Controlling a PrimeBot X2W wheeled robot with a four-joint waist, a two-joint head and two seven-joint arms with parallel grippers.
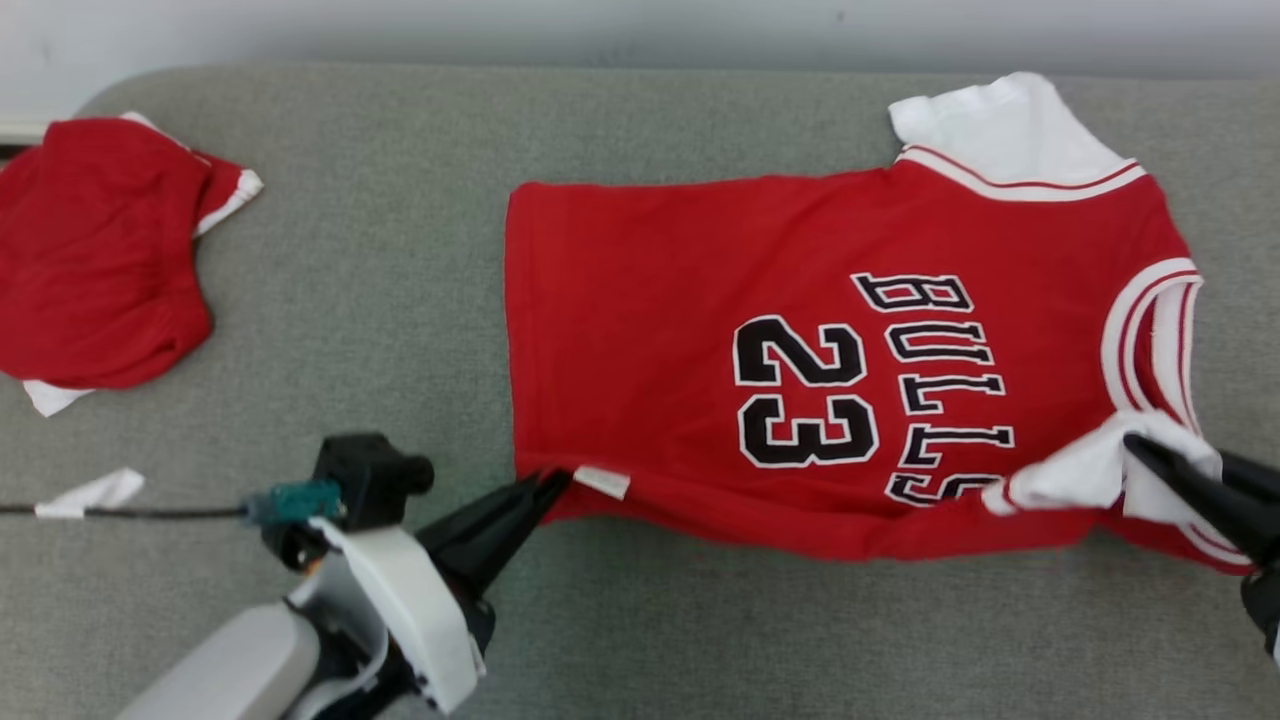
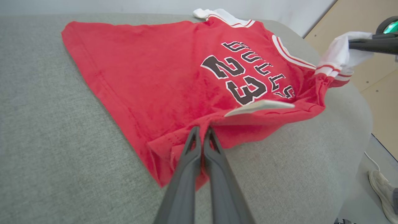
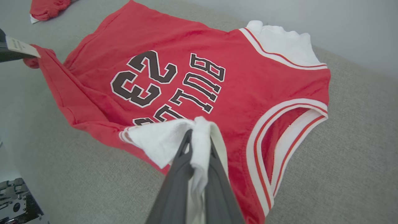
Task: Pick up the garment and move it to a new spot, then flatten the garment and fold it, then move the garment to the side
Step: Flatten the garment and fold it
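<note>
The garment (image 1: 680, 340) is a red jersey with white sleeves, printed "BULLS 23", spread on the grey cushion with its neck to the right in the head view. My left gripper (image 1: 555, 482) is shut on the near hem corner, beside a small white label (image 1: 602, 482); the left wrist view shows the fingertips pinching red cloth (image 2: 174, 143) at my left gripper (image 2: 201, 130). My right gripper (image 1: 1135, 445) is shut on the near white sleeve (image 1: 1075, 470), and in the right wrist view that sleeve (image 3: 158, 140) bunches around my right gripper (image 3: 199, 137). The near edge is lifted slightly.
A second red garment (image 1: 95, 260) lies crumpled at the cushion's far left. A cable with a white tag (image 1: 90, 495) runs along the left. The cushion (image 1: 380, 280) ends at a wall behind. A person's shoe (image 2: 384, 189) is on the floor beyond the cushion's edge.
</note>
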